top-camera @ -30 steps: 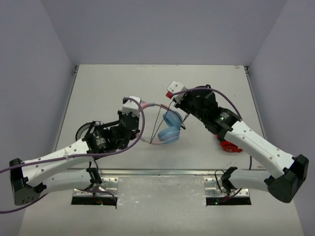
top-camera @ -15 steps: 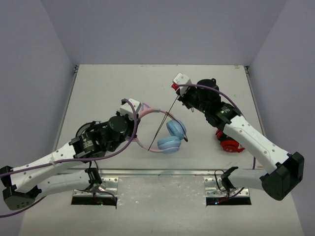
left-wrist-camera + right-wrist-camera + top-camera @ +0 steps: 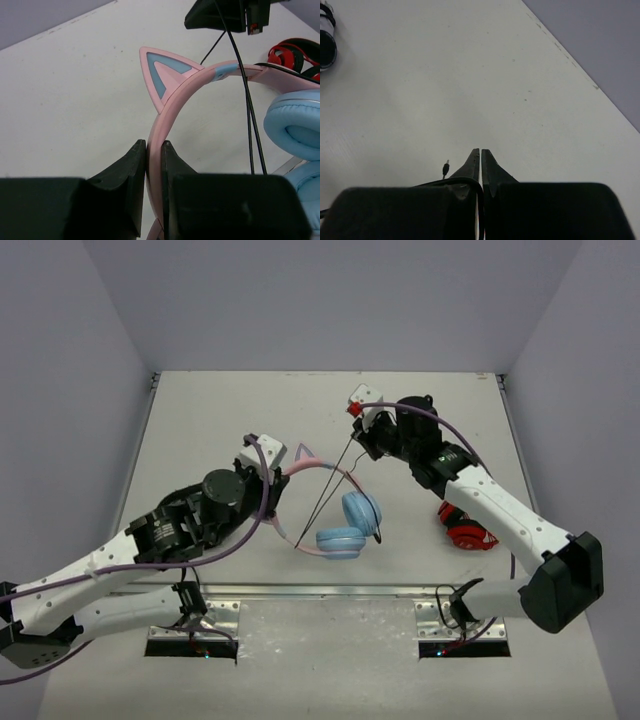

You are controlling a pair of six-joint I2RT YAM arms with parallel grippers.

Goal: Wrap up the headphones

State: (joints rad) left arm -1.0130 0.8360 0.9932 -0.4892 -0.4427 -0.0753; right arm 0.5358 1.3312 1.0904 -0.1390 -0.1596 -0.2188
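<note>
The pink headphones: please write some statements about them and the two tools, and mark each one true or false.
1. The left tool is shut on the pink headband. True.
2. The right tool is open and holds nothing. False: it is shut on the thin black cable.
3. The ear cups are red. False: they are light blue.
4. The red-and-black headphones lie on the table beside the right arm. True.

surface: pale table [image 3: 200,410] | lying on it: red-and-black headphones [image 3: 468,532], right side, toward near edge
</note>
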